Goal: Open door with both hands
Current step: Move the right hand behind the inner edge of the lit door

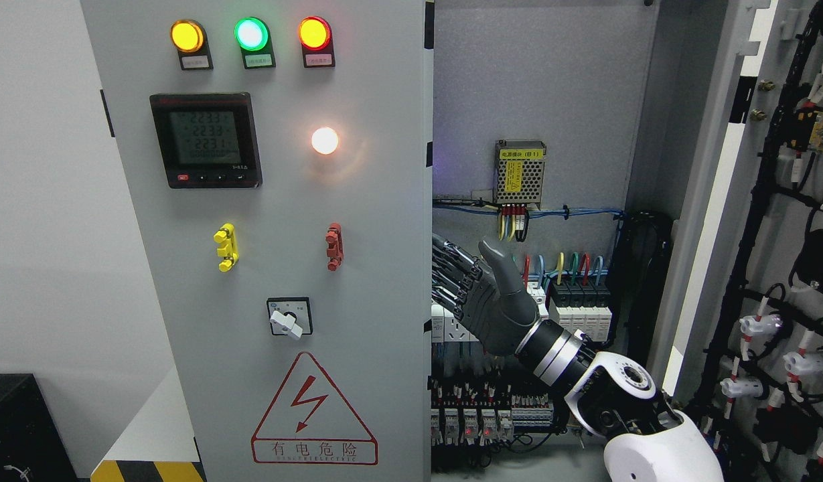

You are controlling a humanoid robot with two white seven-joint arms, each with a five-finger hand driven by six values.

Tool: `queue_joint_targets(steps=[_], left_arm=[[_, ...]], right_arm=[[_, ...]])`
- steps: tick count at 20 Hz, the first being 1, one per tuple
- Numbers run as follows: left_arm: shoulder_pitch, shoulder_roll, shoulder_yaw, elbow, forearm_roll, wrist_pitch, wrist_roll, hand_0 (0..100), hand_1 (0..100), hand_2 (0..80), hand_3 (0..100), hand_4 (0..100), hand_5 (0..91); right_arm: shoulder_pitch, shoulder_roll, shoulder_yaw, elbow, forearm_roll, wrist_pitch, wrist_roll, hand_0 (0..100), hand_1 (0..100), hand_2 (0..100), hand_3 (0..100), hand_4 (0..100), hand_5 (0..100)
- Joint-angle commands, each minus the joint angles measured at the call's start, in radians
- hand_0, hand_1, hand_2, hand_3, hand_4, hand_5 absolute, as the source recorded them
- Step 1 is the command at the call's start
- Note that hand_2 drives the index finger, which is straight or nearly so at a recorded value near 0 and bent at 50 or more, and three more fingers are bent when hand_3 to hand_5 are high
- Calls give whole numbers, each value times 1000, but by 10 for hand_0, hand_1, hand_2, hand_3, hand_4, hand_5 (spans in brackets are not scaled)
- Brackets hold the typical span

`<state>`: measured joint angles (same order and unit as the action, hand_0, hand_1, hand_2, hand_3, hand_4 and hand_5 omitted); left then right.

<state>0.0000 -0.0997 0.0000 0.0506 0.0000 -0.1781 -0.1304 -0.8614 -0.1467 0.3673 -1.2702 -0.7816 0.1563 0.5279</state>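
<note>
The cabinet's left door (378,281), a grey panel with lamps, a meter and a warning triangle, stands shut or nearly shut across the picture's left half. The right door (726,221) is swung wide open at the right, its wired inner face towards me. My right hand (461,288) comes in from the lower right and lies inside the cabinet against the left door's free edge. Its fingers (451,268) stretch left with their tips hidden behind that edge, and the thumb (498,258) points up. No left arm shows.
Inside the cabinet (538,80) a power supply (519,173) sits above my hand, and rows of breakers (578,301) and coloured wires sit right behind and below my hand. Cable bundles and connectors (759,328) cover the open door. A black box (16,422) and a striped ledge (143,468) lie lower left.
</note>
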Motion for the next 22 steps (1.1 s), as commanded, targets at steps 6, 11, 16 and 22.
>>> queue_joint_targets(steps=[6, 11, 16, 22], left_arm=[[34, 0, 20, 0, 12, 0, 0, 120, 556, 0, 0, 0, 0], [34, 0, 20, 0, 14, 0, 0, 120, 556, 0, 0, 0, 0], [34, 0, 20, 0, 14, 0, 0, 120, 556, 0, 0, 0, 0], [34, 0, 20, 0, 12, 0, 0, 120, 556, 0, 0, 0, 0]], right_arm=[[-28, -1, -5, 11, -4, 0, 35, 56, 143, 0, 0, 0, 0], [-27, -2, -5, 9, -5, 3, 38, 56, 143, 0, 0, 0, 0], [-27, -1, -5, 11, -5, 20, 38, 56, 143, 0, 0, 0, 0], [-30, -2, -8, 9, -4, 23, 64, 56, 143, 0, 0, 0, 0]])
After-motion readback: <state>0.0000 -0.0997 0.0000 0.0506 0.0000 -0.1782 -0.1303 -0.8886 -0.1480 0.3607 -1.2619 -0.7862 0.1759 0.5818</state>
